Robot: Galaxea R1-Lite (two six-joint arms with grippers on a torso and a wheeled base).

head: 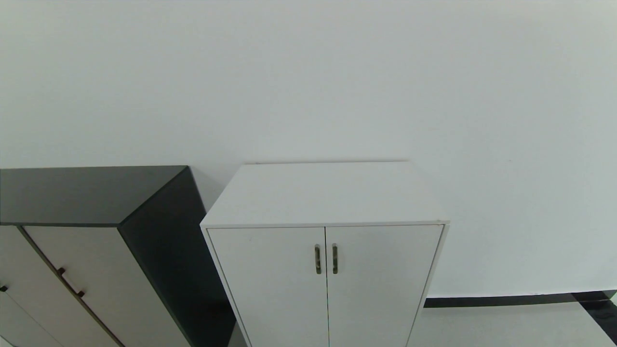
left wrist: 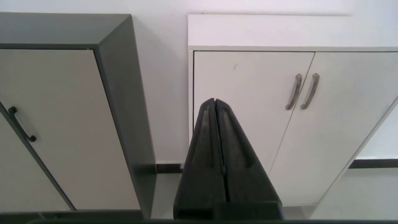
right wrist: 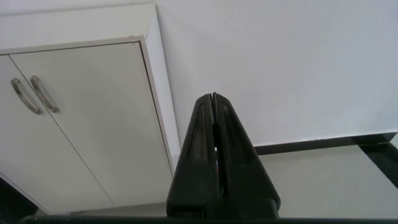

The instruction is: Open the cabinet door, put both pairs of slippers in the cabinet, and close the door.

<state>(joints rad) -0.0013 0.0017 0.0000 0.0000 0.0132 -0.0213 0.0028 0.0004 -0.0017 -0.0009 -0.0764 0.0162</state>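
Facing shut cabinet (head: 323, 195), both tools closed

Cabinet is white and stands against the wall (head: 308, 82). Both doors (head: 270, 284) are flush shut, with two handles (head: 317, 259) side by side at the centre seam. Left tool (left wrist: 214, 101): fingers pressed together, holding nothing, clear of the left door. Right tool (right wrist: 214, 96): same, off the cabinet's right edge. Dark cupboard (head: 96, 193) stands just left of it.

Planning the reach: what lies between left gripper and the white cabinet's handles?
Nothing; the left wrist view shows the stretch from left gripper to handles bare.
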